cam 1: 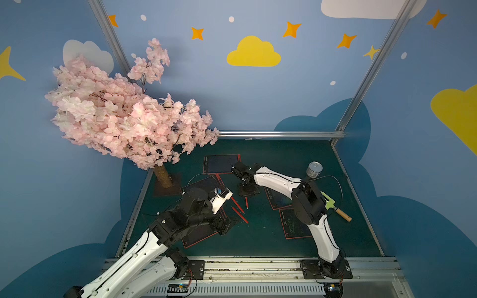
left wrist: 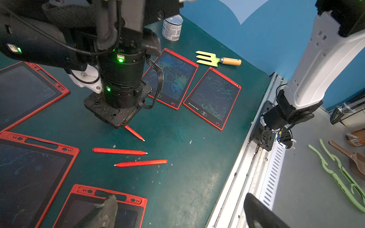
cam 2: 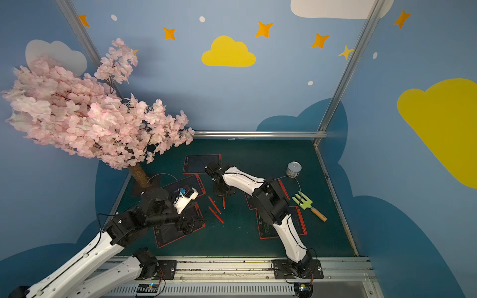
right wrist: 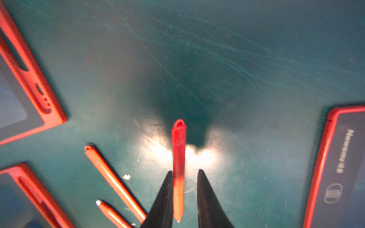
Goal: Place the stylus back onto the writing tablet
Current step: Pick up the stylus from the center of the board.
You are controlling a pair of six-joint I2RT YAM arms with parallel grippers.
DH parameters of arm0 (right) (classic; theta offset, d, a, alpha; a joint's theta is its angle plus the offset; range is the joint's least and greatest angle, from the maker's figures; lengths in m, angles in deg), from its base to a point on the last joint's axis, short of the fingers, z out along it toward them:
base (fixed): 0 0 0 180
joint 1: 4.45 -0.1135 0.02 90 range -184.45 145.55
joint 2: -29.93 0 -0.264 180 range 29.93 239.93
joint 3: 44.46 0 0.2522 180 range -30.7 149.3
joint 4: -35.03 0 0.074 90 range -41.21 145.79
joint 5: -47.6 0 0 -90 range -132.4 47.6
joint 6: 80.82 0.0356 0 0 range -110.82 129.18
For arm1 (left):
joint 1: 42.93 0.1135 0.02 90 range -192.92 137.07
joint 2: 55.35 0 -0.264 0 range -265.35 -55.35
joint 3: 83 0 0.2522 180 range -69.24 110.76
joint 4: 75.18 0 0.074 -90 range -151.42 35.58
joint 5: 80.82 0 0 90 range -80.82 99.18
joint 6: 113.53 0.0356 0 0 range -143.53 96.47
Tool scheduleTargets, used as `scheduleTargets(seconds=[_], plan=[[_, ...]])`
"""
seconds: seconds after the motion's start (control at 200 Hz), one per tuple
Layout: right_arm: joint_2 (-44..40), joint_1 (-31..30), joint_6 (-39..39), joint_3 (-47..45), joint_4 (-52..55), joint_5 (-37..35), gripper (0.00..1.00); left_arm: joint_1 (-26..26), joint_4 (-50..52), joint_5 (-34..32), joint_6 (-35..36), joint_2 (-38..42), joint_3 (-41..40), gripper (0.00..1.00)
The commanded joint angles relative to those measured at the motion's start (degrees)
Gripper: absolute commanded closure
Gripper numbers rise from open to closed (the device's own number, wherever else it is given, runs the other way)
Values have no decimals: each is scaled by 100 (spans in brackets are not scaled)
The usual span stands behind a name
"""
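Right gripper (right wrist: 185, 171), close under wrist camera: jaws narrow, astride stylus (right wrist: 178, 158), gap on one side, no firm clamp evident. Stylus flat on green mat (right wrist: 237, 59), between tablets, on none. Left gripper (left wrist: 180, 197) spread wide, empty, above left-side tablet (left wrist: 85, 190). Step judged: grasp. Next move calls for closing on shaft, lifting, carrying to writing tablet (right wrist: 343, 158) alongside, laying stylus down flat.

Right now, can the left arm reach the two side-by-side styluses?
Probably yes: the open left hand hangs near the two styluses, only bare mat between. The right hand, low over the third stylus, could crowd it.
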Motion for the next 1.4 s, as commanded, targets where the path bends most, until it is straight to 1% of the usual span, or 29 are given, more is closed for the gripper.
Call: scheduleTargets(seconds=[0.0, 0.09, 0.205, 0.3, 0.696, 0.851, 1.076, 1.312, 1.397], plan=[[-178, 19, -48, -68, -44, 26, 82, 18, -59, 97, 28, 22, 68, 1], [-137, 23, -48, -74, -40, 47, 87, 18, -49, 88, 24, 20, 75, 1], [-90, 26, -40, -68, -39, 81, 91, 18, -51, 88, 24, 29, 67, 1], [-47, 22, -43, -57, -50, 97, 92, 22, -52, 86, 24, 23, 67, 1], [184, 18, -92, 119, 44, 121, 93, 22, -41, 106, 26, 0, 68, 1], [259, 18, -101, 179, 101, 103, 88, 18, -38, 106, 24, 5, 71, 1], [319, 25, -101, 208, 86, 156, 86, 22, -34, 106, 32, 8, 70, 1], [394, 21, -111, 260, 112, 158, 87, 20, -23, 97, 36, 22, 70, 1], [411, 27, -112, 269, 118, 157, 88, 20, -23, 97, 43, 22, 60, 1]])
